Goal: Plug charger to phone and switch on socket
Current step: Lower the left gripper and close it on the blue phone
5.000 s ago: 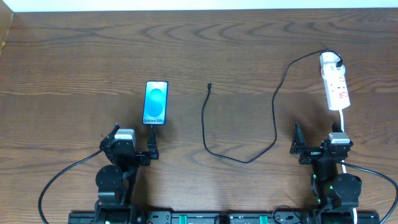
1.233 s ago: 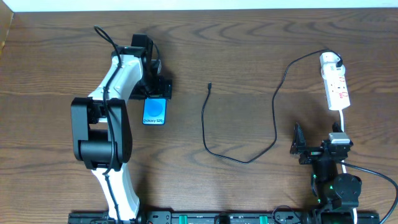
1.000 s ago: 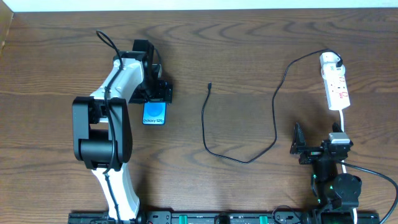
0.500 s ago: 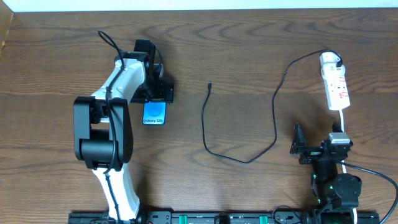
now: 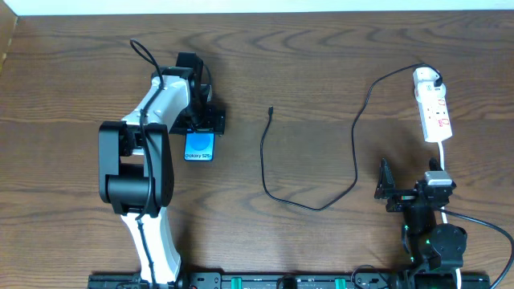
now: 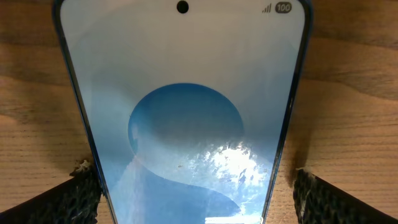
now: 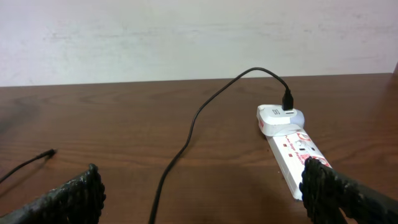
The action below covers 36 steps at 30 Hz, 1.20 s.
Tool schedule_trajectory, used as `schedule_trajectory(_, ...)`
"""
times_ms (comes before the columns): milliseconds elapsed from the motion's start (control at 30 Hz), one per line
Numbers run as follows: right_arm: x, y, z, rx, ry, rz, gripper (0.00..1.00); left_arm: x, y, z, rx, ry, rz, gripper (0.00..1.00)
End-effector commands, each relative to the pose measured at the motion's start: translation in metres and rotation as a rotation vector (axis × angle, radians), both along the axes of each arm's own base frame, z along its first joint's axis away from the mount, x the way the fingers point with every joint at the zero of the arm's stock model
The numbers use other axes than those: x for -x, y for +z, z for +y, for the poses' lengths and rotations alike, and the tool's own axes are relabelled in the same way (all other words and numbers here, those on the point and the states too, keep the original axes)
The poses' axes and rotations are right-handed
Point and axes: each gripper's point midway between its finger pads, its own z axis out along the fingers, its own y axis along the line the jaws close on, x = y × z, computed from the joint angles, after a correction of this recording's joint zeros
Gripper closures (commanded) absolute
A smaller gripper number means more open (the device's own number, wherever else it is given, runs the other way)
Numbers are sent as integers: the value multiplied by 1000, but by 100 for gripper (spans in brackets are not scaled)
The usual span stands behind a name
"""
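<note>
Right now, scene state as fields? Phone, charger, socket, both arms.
phone: flat on table, screen up
charger: one end plugged in at socket, free connector on table, apart from phone
socket: robot's right side; switch state unreadable
left fingers: open, straddling phone
right fingers: open, empty, near base

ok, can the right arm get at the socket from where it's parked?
Probably yes. The socket lies just ahead of the open right claw, only its cord between them. Its white cord trails back beside the arm; the charger plugs in at the far end, out of the way.
</note>
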Motion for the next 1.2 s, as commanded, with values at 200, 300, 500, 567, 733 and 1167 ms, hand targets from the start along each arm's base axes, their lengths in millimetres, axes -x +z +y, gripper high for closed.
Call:
schedule_trajectory(200,0,0,0,5,0,-2,1,14,-28,-3,9,2,84,2)
schedule_trajectory(300,0,0,0,5,0,-2,1,16,-30,-4,8,-2,88,2)
schedule_trajectory(500,0,0,0,5,0,-2,1,21,-35,-4,8,-3,94,2)
schedule_trajectory(567,0,0,0,5,0,-2,1,21,-36,-4,8,-3,94,2)
schedule_trajectory(733,0,0,0,5,0,-2,1,22,-38,-4,8,-3,94,1)
schedule_trajectory(1167,0,0,0,5,0,-2,1,24,-41,-7,-5,-19,91,2)
